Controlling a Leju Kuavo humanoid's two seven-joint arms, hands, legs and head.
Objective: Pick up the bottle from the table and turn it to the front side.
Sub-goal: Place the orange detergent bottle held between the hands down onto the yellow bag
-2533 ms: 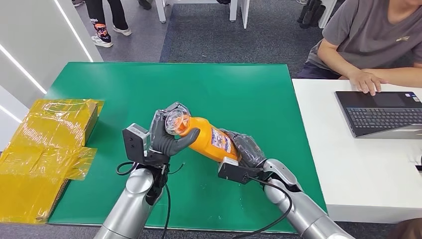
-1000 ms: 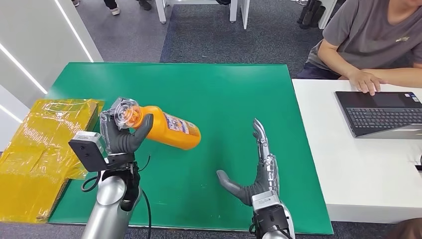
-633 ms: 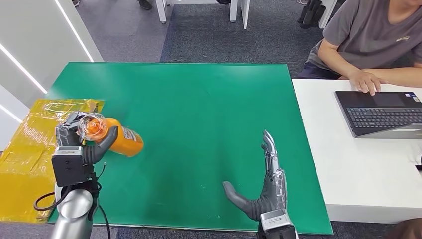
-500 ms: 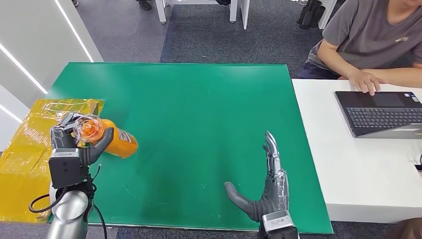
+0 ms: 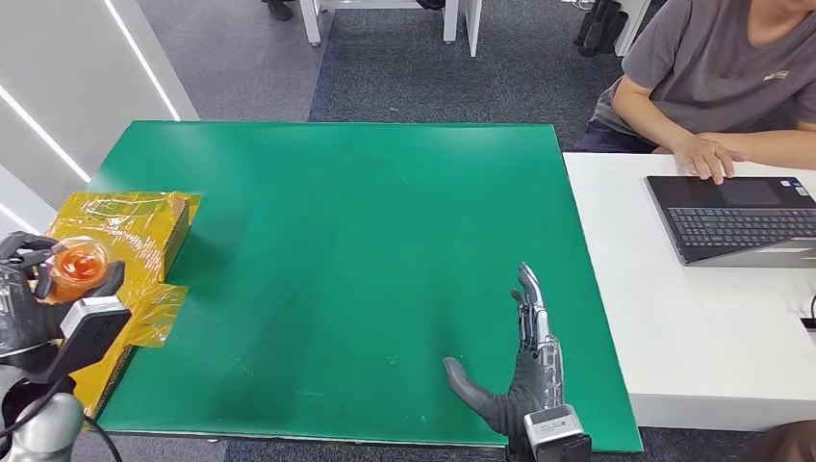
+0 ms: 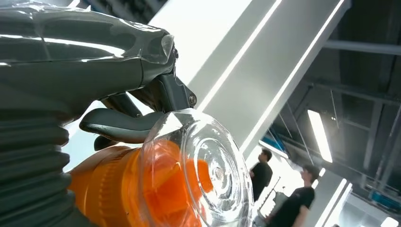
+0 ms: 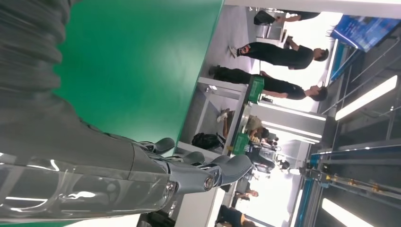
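Ok, left hand (image 5: 34, 298) wraps the orange bottle (image 5: 77, 263) near its clear cap, off the table's (image 5: 366, 221) left edge by the yellow-wrapped box (image 5: 135, 226). Looks rigid, slick plastic, prob light; grip the body, not cap. Right hand (image 5: 520, 371) empty, fingers spread.

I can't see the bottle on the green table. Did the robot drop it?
No, the left hand grips the orange bottle beside the table.
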